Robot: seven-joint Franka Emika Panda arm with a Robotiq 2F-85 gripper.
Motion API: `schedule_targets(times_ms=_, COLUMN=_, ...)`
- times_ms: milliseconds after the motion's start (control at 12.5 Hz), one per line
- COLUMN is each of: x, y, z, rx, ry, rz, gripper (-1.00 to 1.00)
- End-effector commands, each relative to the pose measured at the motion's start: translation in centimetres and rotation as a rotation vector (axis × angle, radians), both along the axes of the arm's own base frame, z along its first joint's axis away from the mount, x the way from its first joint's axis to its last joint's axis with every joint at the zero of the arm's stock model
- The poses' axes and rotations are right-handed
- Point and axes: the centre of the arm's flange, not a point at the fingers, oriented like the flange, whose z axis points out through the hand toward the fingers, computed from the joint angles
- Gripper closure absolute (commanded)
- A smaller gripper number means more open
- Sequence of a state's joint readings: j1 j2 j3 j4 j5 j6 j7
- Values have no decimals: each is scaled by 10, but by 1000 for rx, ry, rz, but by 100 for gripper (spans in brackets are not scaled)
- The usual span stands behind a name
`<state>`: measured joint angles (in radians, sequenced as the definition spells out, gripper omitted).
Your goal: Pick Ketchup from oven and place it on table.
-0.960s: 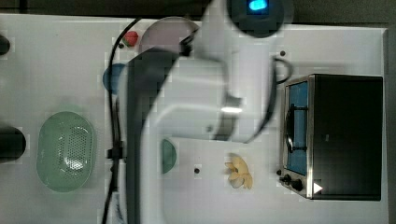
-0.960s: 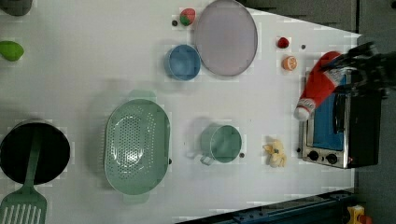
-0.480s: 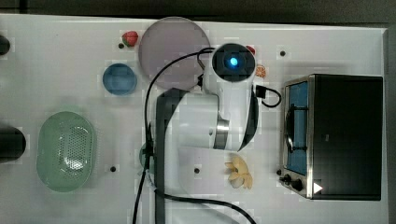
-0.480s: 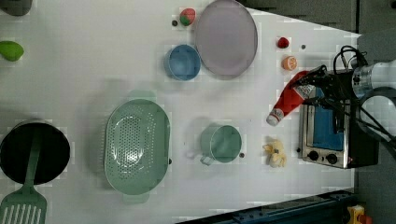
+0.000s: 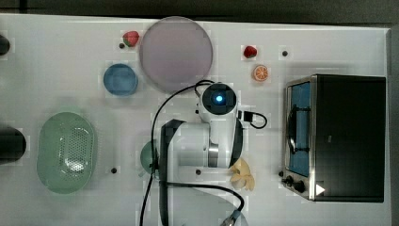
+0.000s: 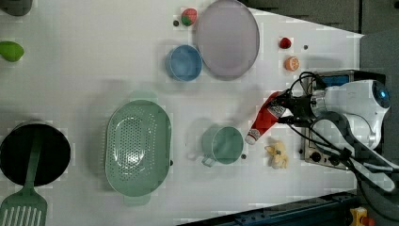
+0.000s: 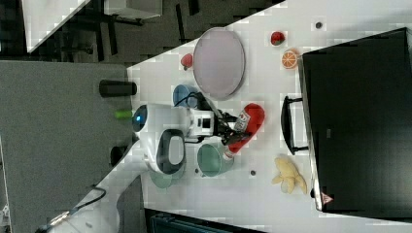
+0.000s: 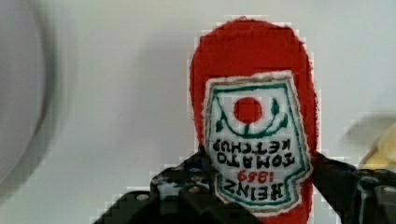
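The Ketchup [image 6: 263, 123] is a red bottle with a white cap, tilted with its cap toward the left view's lower left, just right of a green cup. My gripper [image 6: 281, 108] is shut on its body, one finger on each side of the white label [image 8: 254, 130]. In the right view the Ketchup [image 7: 245, 128] sits at the gripper [image 7: 232, 127], clear of the oven [image 7: 359, 121]. The black oven [image 5: 348, 136] stands at the top view's right on the white table [image 5: 56, 56]. In the top view my arm [image 5: 216, 122] covers the bottle.
A green cup [image 6: 223, 145] sits close beside the bottle's cap, and a yellow peeled banana [image 6: 278, 154] lies before the oven. Further off are a green colander [image 6: 137, 147], blue bowl [image 6: 183, 62], grey plate [image 6: 227, 37], orange slice [image 6: 291, 63] and black pan [image 6: 33, 153].
My arm has moved away from the oven toward the left view's left, carrying the Ketchup with it, and the bottle now hangs lower, near the green cup.
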<state>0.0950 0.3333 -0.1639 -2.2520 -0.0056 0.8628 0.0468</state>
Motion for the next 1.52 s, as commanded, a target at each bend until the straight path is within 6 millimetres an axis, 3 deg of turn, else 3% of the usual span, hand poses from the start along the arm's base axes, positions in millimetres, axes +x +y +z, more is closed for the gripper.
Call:
schedule_targets(times_ms=80, x=8, y=12, z=14, rx=24, ry=-75, rz=1, gripper=-43)
schedule_targets(times_ms=240, x=11, y=13, z=19, rx=24, ry=-97, rz=3, gripper=-100)
schedule_targets(times_ms=320, x=15, y=14, z=24, rx=24, ry=-109, rz=2, gripper=-100)
schedule_targets(times_ms=560, x=41, y=8, z=80, rx=26, ry=-192, rz=-72, gripper=-100)
schedule_targets(times_ms=800, x=57, y=3, z=159, rx=39, ry=-184, rz=-82, gripper=-100)
schedule_targets(times_ms=880, x=64, y=2, z=210, rx=46, ry=-176, rz=-82, gripper=-100)
schedule_targets(times_ms=1120, x=76, y=3, z=326, rx=49, ry=-217, rz=-74, gripper=-100)
schedule_targets(times_ms=1280, x=76, y=7, z=369, rx=50, ry=-232, rz=-65, gripper=-100)
schedule_targets(times_ms=1440, x=71, y=5, z=384, rx=51, ry=-219, rz=-68, gripper=-100)
schedule_targets(times_ms=1520, x=71, y=5, z=382, rx=51, ry=-216, rz=-68, gripper=-100)
